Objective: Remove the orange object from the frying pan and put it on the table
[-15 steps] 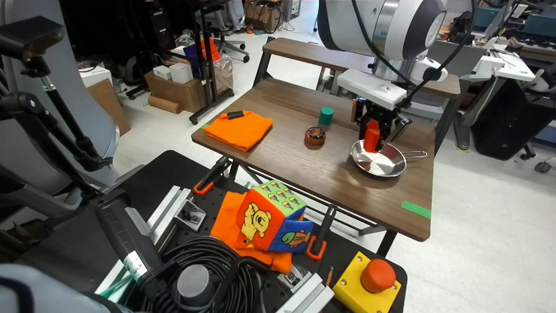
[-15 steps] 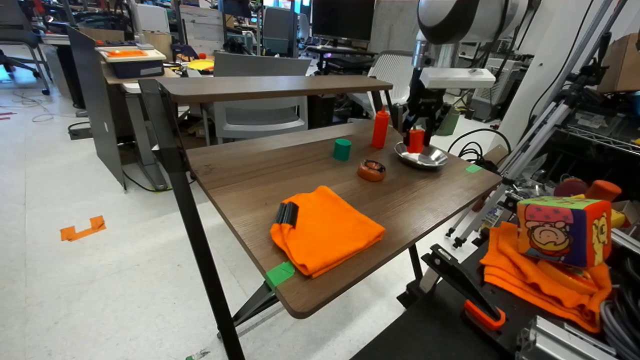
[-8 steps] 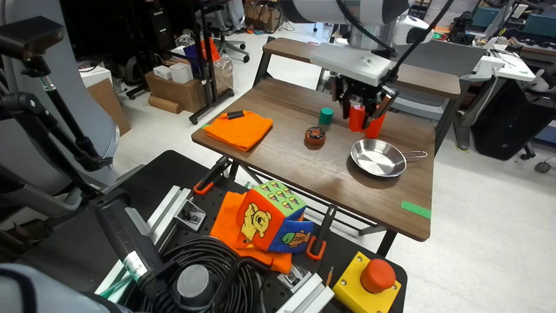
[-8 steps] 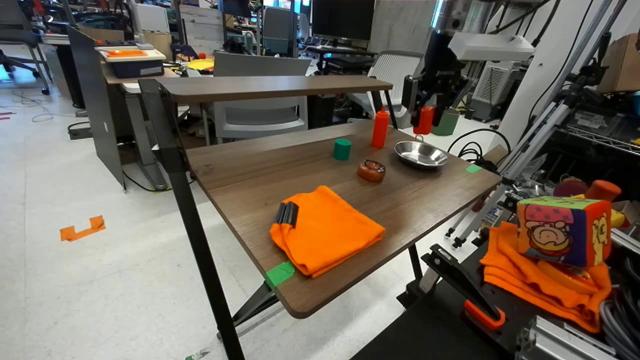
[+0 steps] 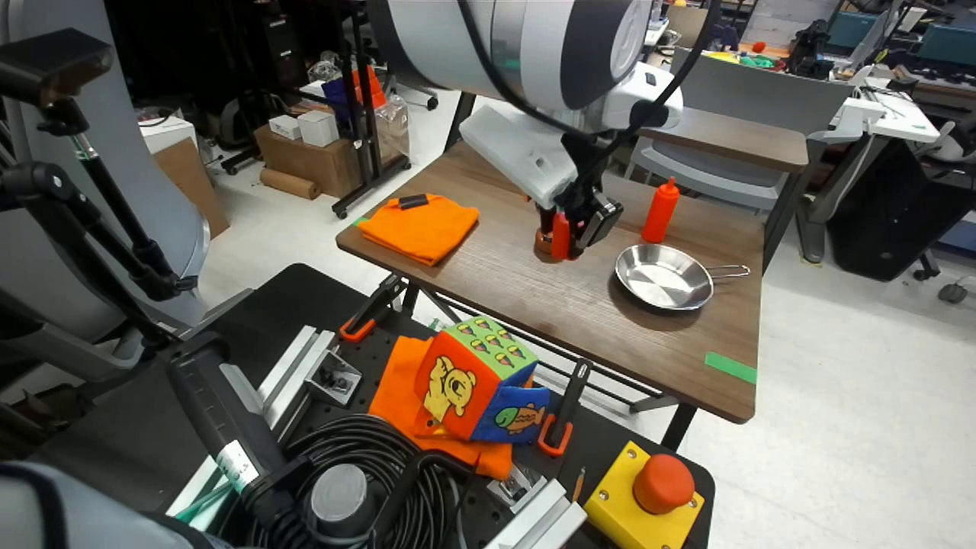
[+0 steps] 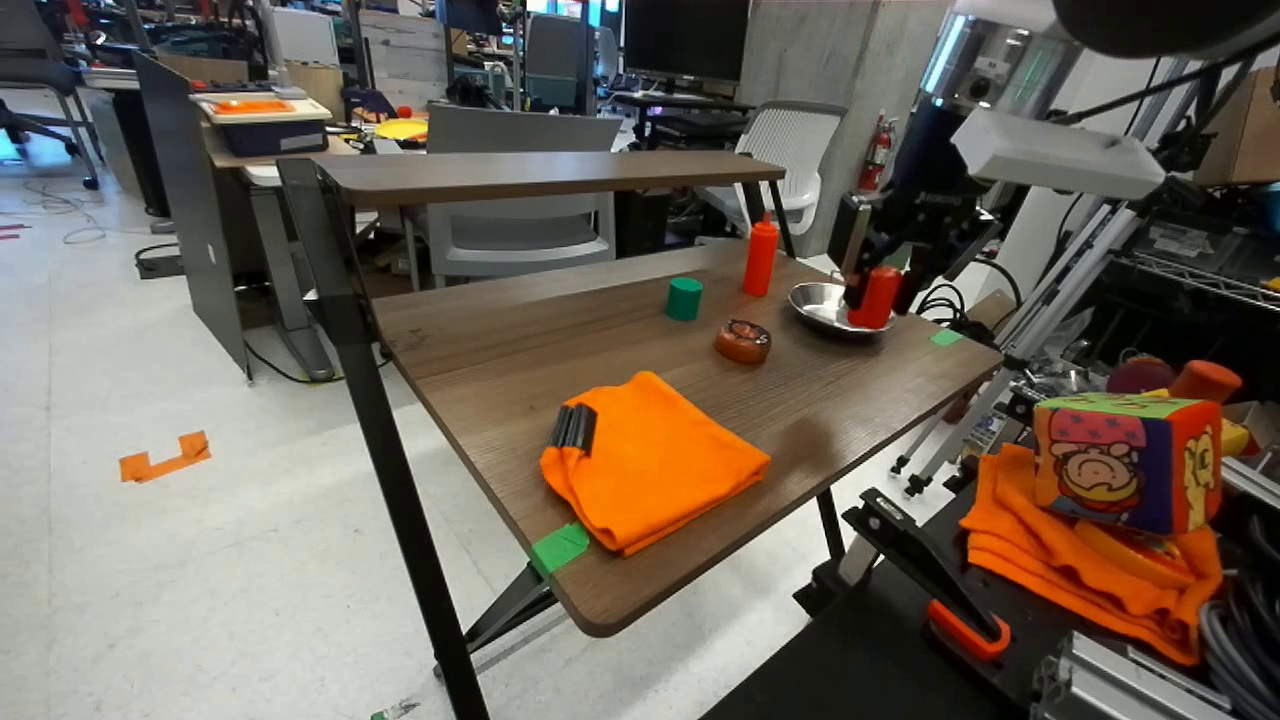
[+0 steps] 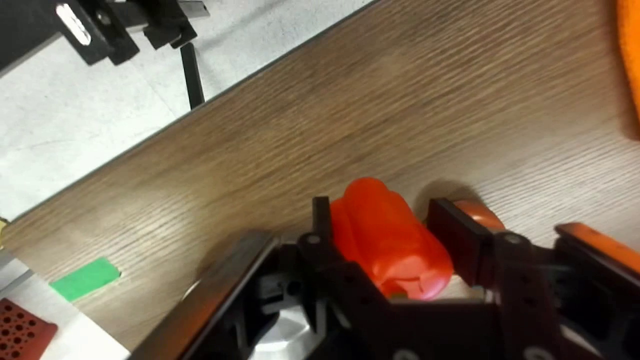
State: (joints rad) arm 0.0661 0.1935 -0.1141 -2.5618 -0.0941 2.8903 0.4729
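The orange object (image 5: 560,238) is a bright orange-red lump between my gripper's fingers. My gripper (image 6: 877,298) is shut on it and holds it in the air over the table (image 5: 488,278). In the wrist view the orange object (image 7: 382,230) leans between the two black fingers, with a gap showing beside the right finger. The silver frying pan (image 5: 665,286) stands on the table with nothing in it, to the right of my gripper in that exterior view. The gripper and the orange object partly cover the pan (image 6: 815,305) in an exterior view.
A red bottle (image 5: 661,213) stands behind the pan. A brown-orange round object (image 6: 743,342) and a green cylinder (image 6: 684,299) stand near the table's middle. A folded orange cloth (image 5: 419,229) with a black clip lies at one end. The raised shelf (image 6: 560,170) runs along the back.
My gripper has lifted the orange object up out of the frying pan and carried it sideways and towards the table's front. It has turned and come lower since half a second ago.
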